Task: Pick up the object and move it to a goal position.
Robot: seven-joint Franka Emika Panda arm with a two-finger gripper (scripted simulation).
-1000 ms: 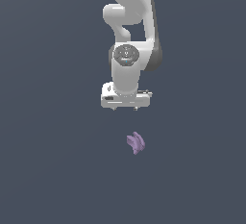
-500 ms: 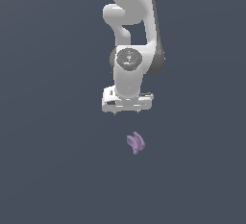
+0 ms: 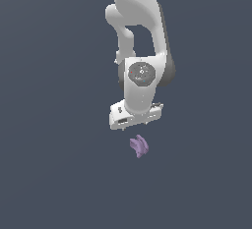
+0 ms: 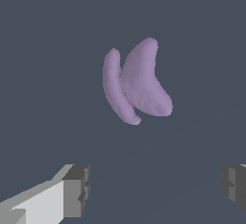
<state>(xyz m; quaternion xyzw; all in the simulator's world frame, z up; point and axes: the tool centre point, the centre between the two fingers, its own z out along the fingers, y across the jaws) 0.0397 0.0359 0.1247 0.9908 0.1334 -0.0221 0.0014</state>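
The object (image 3: 139,146) is a small pale purple lump with two curved lobes, lying on the dark grey floor. In the wrist view it (image 4: 136,82) shows large, ahead of the fingers. My white gripper (image 3: 136,126) hangs just above the object, a little to the exterior view's left of it, not touching it. The wrist view shows my gripper (image 4: 156,187) open, with the two dark fingertip pads (image 4: 77,189) wide apart and nothing between them.
The floor (image 3: 54,164) is a plain dark grey surface. The white arm (image 3: 138,36) rises from the gripper toward the top of the exterior view.
The gripper has come down toward the object and tilted slightly, closing the gap above it. The object has not moved.
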